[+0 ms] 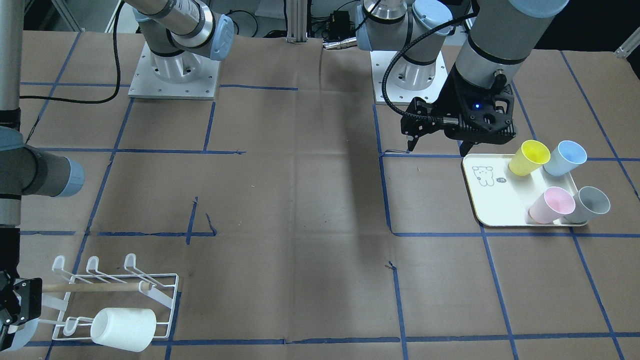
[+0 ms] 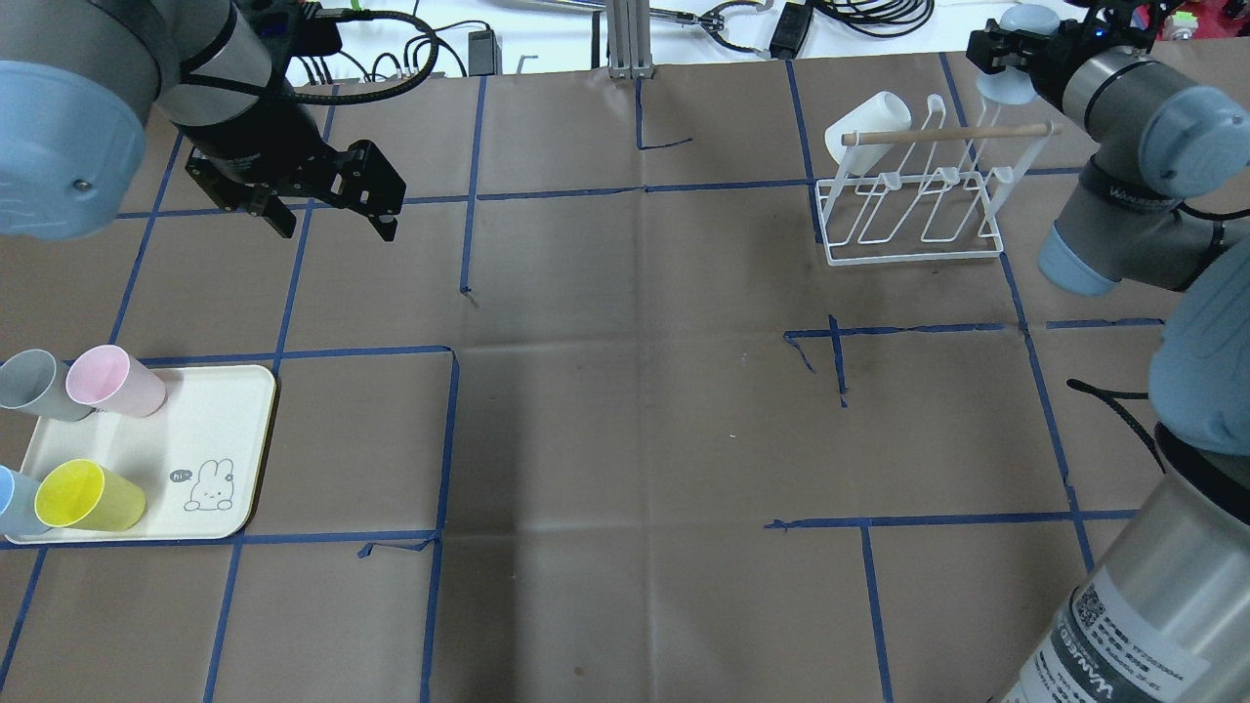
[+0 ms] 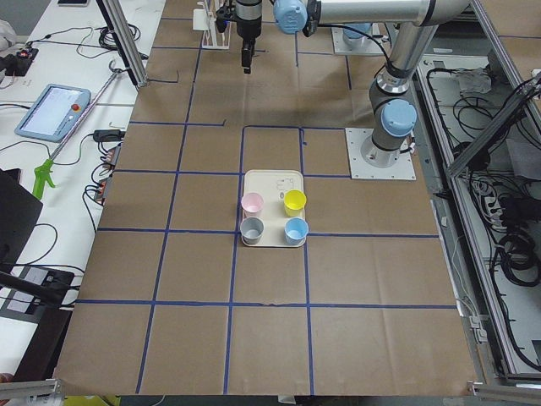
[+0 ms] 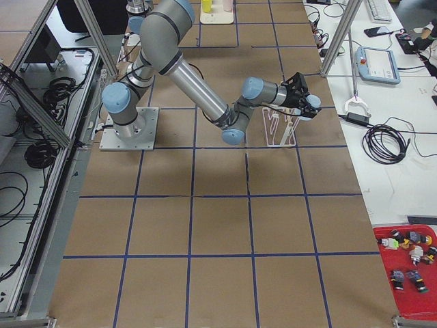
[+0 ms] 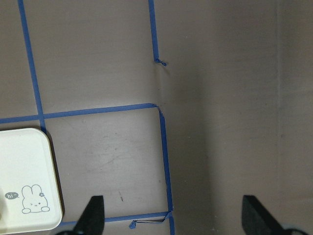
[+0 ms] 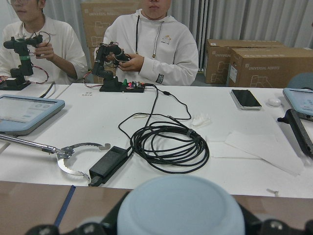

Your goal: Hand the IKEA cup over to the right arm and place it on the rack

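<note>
My right gripper (image 2: pixel 1011 59) is shut on a pale blue cup (image 2: pixel 1004 90), just beyond the far right end of the white wire rack (image 2: pixel 913 210). In the right wrist view the cup (image 6: pixel 180 203) fills the bottom edge, with a black finger on each side. A white cup (image 2: pixel 864 132) hangs on the rack's far left prong, beside the wooden dowel (image 2: pixel 947 135). My left gripper (image 2: pixel 337 220) is open and empty above the table, beyond the tray; its fingertips (image 5: pixel 93 215) stand wide apart.
A cream tray (image 2: pixel 234 430) with a rabbit drawing lies at the near left. It holds grey (image 2: pixel 34 386), pink (image 2: pixel 112 379), yellow (image 2: pixel 86 496) and blue (image 2: pixel 12 493) cups. Operators sit behind a white desk (image 6: pixel 146 122) past the table's far edge.
</note>
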Robot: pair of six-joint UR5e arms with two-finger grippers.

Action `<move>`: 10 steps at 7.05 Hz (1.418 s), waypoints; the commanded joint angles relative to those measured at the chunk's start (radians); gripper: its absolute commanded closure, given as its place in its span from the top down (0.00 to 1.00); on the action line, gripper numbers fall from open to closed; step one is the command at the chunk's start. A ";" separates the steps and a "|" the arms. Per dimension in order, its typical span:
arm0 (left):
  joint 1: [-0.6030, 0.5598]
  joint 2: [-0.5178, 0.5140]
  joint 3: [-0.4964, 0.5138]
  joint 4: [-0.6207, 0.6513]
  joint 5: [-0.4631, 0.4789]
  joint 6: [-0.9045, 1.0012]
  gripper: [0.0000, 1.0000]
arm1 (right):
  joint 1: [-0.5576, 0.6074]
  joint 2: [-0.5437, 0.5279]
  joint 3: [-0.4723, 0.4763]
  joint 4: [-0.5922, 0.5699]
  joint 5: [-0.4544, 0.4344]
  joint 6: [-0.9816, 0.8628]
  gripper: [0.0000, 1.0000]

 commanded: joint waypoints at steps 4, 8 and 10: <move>0.001 -0.010 0.029 -0.002 0.026 -0.015 1.00 | 0.005 0.050 0.010 -0.082 -0.006 0.007 0.10; -0.011 -0.017 0.029 0.005 0.046 -0.089 1.00 | 0.005 0.030 0.046 -0.068 -0.006 0.070 1.00; -0.011 -0.014 0.029 0.005 0.010 -0.101 1.00 | 0.005 -0.019 0.043 -0.063 -0.022 0.057 1.00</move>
